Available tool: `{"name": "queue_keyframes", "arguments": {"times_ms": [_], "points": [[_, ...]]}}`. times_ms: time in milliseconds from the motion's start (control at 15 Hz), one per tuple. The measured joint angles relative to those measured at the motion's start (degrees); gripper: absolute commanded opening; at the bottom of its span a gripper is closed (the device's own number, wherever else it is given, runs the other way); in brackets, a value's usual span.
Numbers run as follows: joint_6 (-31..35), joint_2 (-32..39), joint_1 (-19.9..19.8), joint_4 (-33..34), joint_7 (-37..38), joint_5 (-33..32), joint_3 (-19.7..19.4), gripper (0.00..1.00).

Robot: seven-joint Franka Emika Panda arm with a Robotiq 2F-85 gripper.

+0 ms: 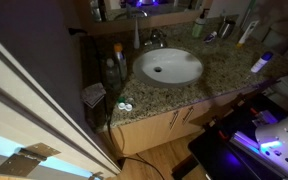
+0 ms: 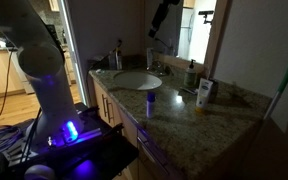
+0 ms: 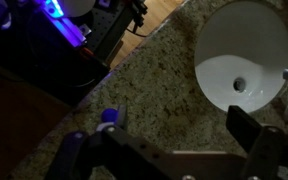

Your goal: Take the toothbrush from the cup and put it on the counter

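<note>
Claw [image 3: 164, 145] spread wide and empty over the speckled granite surface [image 3: 159, 75], smooth white oval basin [image 3: 234, 50] alongside, wooden cabinets [image 1: 159, 128] visible only in an exterior view.

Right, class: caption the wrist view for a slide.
Open gripper hovers above the speckled granite counter beside the white basin.

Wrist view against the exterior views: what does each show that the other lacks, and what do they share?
Only the wrist view shows the gripper up close, its dark fingers spread apart. Only the exterior views show the wall mirror, the white robot arm and the light wooden cabinet fronts. Shared: the speckled granite counter, the white oval basin, a small blue-capped bottle and the blue-lit robot base.
</note>
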Motion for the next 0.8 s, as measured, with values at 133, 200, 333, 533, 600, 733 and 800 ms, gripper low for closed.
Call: {"name": "queue_keyframes", "arguments": {"times_ms": [133,200,333,533,600,733,800], "points": [[0.0,3.2,-1.2,1.4,-0.7,0.6,0.6,1.00],[-0.1,3.1,-1.6,1.4,-0.7,0.6,1.1,1.00],[-0.1,2.0,-2.0,1.4,-0.6,0.6,2.0,1.00],[3.4,4.1,-3.3,1.6,4.8,2.8,2.9,1.00],[5.1,6.5,-3.7,2.3,6.6,5.2,2.7,1.00],[7.0,13.0,-4.9,5.6,9.3,10.9,2.3,1.00],[7.3,16.6,-5.8,7.9,10.4,14.0,2.0,1.00]]}}
